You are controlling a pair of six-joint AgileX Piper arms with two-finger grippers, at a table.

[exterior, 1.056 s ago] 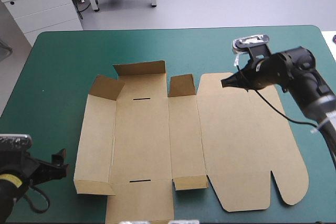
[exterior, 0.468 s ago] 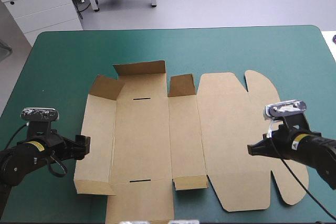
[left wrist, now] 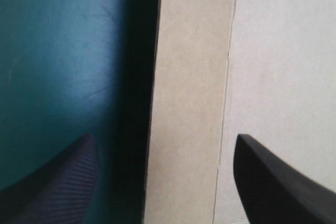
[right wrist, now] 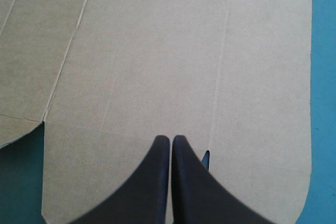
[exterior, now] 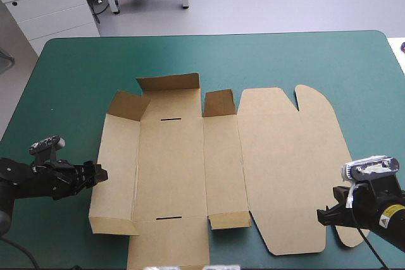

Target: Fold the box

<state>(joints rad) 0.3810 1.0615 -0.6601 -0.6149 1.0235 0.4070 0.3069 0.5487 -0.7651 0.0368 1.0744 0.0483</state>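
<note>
Left gripper (left wrist: 164, 145): fingers spread, nothing held, aimed toward 3 o'clock. The outer edge of the left wall panel (left wrist: 189, 103) runs between them. One finger is over the teal-green cover (left wrist: 63, 66) and the other over board.

Right gripper (right wrist: 171, 141): fingers pressed together, empty, over the lid panel (right wrist: 173, 61), at 4 o'clock of the box (exterior: 171, 156).

The box lies spread at table centre, long axis from 9 to 3 o'clock. Judgement: the left gripper is better placed to raise a wall.
</note>
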